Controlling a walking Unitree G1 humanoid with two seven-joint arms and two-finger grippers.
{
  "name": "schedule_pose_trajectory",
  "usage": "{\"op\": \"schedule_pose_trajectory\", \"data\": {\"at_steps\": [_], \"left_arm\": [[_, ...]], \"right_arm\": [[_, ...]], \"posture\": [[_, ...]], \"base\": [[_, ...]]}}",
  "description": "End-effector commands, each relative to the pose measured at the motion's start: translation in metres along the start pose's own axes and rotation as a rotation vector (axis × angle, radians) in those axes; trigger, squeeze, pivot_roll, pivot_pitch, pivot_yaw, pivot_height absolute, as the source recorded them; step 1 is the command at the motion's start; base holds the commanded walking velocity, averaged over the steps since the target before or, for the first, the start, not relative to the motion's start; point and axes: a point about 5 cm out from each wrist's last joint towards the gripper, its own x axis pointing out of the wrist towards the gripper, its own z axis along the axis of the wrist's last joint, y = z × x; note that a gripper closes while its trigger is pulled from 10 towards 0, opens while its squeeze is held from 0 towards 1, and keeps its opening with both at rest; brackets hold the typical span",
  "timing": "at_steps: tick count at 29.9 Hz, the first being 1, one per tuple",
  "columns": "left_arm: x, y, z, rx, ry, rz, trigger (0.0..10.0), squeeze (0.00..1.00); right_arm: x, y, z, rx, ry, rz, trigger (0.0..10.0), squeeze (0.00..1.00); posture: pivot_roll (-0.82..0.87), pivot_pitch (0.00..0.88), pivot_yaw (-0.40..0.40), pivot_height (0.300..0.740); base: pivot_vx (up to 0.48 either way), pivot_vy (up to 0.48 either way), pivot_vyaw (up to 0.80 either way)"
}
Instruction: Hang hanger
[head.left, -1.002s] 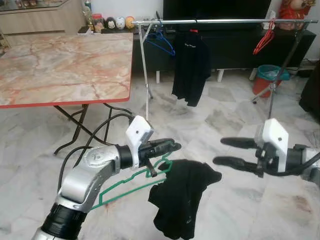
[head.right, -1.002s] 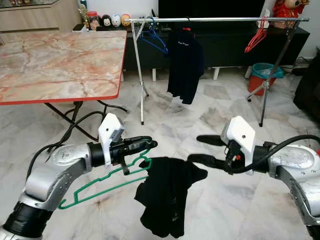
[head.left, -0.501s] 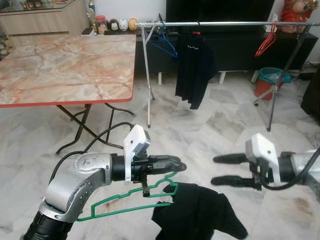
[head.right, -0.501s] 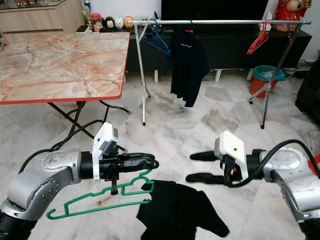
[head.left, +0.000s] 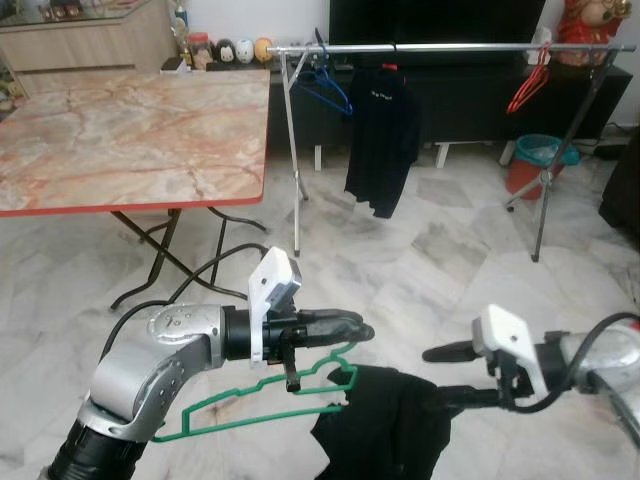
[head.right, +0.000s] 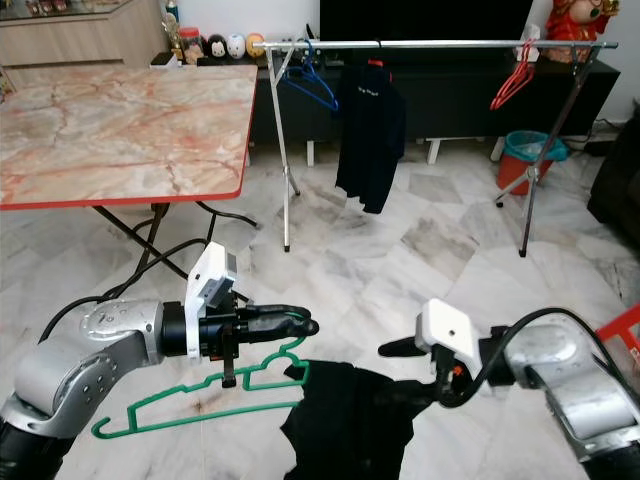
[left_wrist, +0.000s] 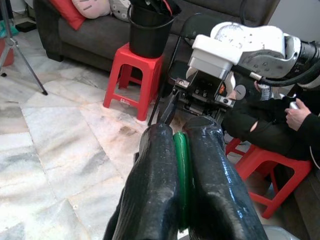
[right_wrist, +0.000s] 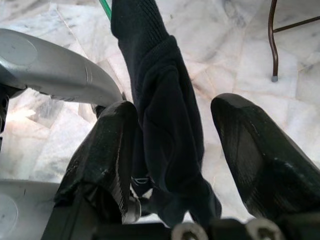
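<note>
My left gripper (head.left: 350, 328) is shut on the hook end of a green hanger (head.left: 250, 402), which slopes down toward my left arm. A black garment (head.left: 385, 430) droops from the hanger's far end. My right gripper (head.left: 447, 376) is open at the garment's right side, lower finger against the cloth. In the right wrist view the garment (right_wrist: 160, 75) hangs between the spread fingers (right_wrist: 107, 145). The green hanger (left_wrist: 181, 165) sits pinched between the left fingers (left_wrist: 155, 185). A steel clothes rail (head.left: 460, 47) stands at the back.
On the rail hang a blue hanger (head.left: 325, 85), a black shirt (head.left: 382, 135) and a red hanger (head.left: 530, 85). A marble folding table (head.left: 130, 130) stands to the left, a red bin with a teal liner (head.left: 535, 155) at right. A seated person (left_wrist: 280, 120) and red stools (left_wrist: 132, 80) are nearby.
My right gripper has dropped and moved left, its open fingers now around the black garment. The left arm shifted the hanger a second ago and has barely moved since.
</note>
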Motion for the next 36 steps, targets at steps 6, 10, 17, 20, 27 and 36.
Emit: {"op": "schedule_pose_trajectory", "data": {"at_steps": [6, 10, 17, 20, 27, 36], "left_arm": [[0.003, -0.004, 0.011, 0.035, -0.025, -0.023, 10.0, 0.0], [0.004, -0.005, 0.011, 0.034, -0.029, -0.025, 10.0, 0.0], [0.005, -0.006, 0.012, 0.031, -0.036, -0.031, 10.0, 0.0], [0.006, -0.007, 0.011, 0.029, -0.037, -0.033, 10.0, 0.0], [0.008, -0.006, 0.011, 0.03, -0.039, -0.027, 10.0, 0.0], [0.009, -0.005, 0.013, 0.032, -0.043, -0.028, 10.0, 0.0]], "right_arm": [[0.011, -0.003, -0.002, -0.009, -0.002, 0.013, 10.0, 0.0], [0.015, -0.004, -0.003, 0.003, -0.015, 0.021, 10.0, 0.0], [0.022, -0.002, -0.009, 0.036, -0.034, 0.047, 10.0, 0.0], [0.023, -0.001, -0.01, 0.048, -0.043, 0.061, 0.0, 0.0], [0.025, -0.001, -0.009, 0.053, -0.047, 0.073, 0.0, 0.0], [0.029, 0.001, -0.01, 0.07, -0.055, 0.09, 0.0, 0.0]], "posture": [[0.05, 0.0, 0.016, 0.74], [0.06, 0.0, 0.016, 0.74], [0.06, 0.0, 0.013, 0.74], [0.06, 0.0, 0.013, 0.74], [0.06, 0.0, 0.009, 0.74], [0.07, 0.0, 0.008, 0.74]], "base": [[0.0, 0.0, 0.0], [0.0, 0.0, 0.0], [0.0, 0.0, 0.0], [0.0, 0.0, 0.0], [0.0, 0.0, 0.0], [0.0, 0.0, 0.0]]}}
